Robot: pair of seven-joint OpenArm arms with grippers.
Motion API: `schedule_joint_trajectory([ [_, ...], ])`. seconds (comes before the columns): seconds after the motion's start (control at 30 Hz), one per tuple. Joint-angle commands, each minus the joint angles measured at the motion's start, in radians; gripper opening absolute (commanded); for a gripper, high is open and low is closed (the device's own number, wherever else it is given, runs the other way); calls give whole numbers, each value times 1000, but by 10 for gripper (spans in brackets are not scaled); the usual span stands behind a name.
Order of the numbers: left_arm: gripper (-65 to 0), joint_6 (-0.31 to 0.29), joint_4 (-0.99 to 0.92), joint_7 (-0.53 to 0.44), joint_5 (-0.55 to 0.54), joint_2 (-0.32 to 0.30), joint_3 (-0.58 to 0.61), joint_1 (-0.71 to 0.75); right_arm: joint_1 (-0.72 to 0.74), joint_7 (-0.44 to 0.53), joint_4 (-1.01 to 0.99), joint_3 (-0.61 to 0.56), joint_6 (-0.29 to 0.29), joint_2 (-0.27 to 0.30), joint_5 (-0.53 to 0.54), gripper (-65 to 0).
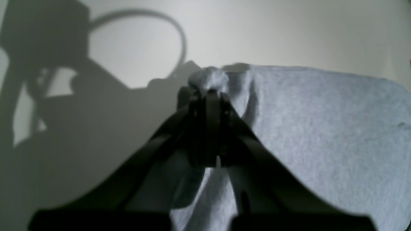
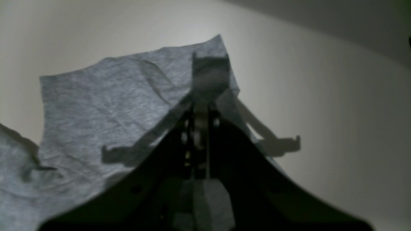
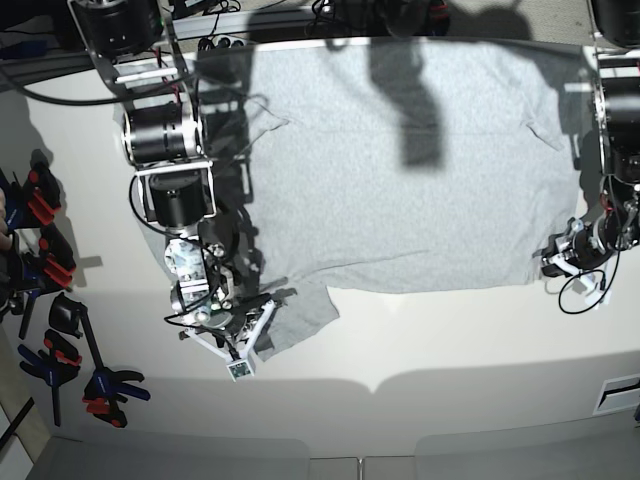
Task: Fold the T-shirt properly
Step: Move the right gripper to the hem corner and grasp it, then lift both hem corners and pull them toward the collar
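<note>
Nearest the left wrist lens, the left tool [image 1: 208,91] is clamped on a bunched corner of the T-shirt [image 1: 321,134], at the frame's middle. In the right wrist view the right tool [image 2: 200,106] is closed but empty above a sleeve. From the base view the T-shirt [image 3: 400,170] lies spread across the upper half of the white bench [image 3: 420,380], plain side up. To fold it well, both tools should lift together, keep the cloth taut between them, and carry the pinched edges across evenly without dragging in wrinkles.

Black-and-red spring clamps [image 3: 45,300] along the white table's [image 3: 420,350] edge.
</note>
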Motion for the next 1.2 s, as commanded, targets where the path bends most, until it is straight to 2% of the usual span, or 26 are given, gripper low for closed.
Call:
schedule_joint_trajectory([
  [0.0,-650,-8,19,-6,-14,-19,-2,-30,36,49,21,3,-18,6,-18,-587],
  [0.07,-650,-8,19,-6,-13,-19,-2,-29,29,85,21,3,-32,19,-27,-436],
  [0.13,-650,-8,19,-3,-13,-19,-2,-26,14,101,21,3,-77,32,-23,-351],
  [0.27,-650,-8,19,1,-14,-19,-2,-22,-26,90,21,4,-166,66,-19,-340],
  [0.33,-650,-8,19,1,-13,-19,-2,-21,-52,75,21,4,-218,86,19,-340],
  [0.4,-650,-8,19,1,-13,-19,-2,-21,-76,66,21,5,-213,111,93,-341],
  [0.43,-650,-8,19,1,-14,-19,-2,-21,-87,59,20,5,-190,120,137,-343],
  [0.47,-650,-8,19,0,-14,-19,-2,-21,-97,54,20,5,-143,128,172,-350],
  [0.57,-650,-8,19,-7,-14,-19,-2,-21,-113,43,20,5,57,129,192,-377],
  [0.63,-650,-8,19,-7,-13,-19,-2,-21,-116,44,20,5,146,119,190,-381],
  [0.7,-650,-8,19,-6,-13,-19,-2,-21,-112,46,20,5,155,101,190,-404],
  [0.73,-650,-8,19,-6,-14,-19,-2,-21,-111,48,20,5,153,94,190,-438],
  [0.77,-650,-8,19,-6,-14,-19,-2,-21,-108,51,20,5,151,87,190,-491],
  [0.83,-650,-8,19,-6,-13,-19,-2,-21,-105,57,20,5,109,77,189,-638],
  [0.97,-650,-8,19,-14,-14,-19,-2,-22,-92,69,21,5,7,75,184,-650],
  [1.17,-650,-8,19,-59,-13,-15,-2,-24,-32,21,21,5,1,75,164,-650],
])
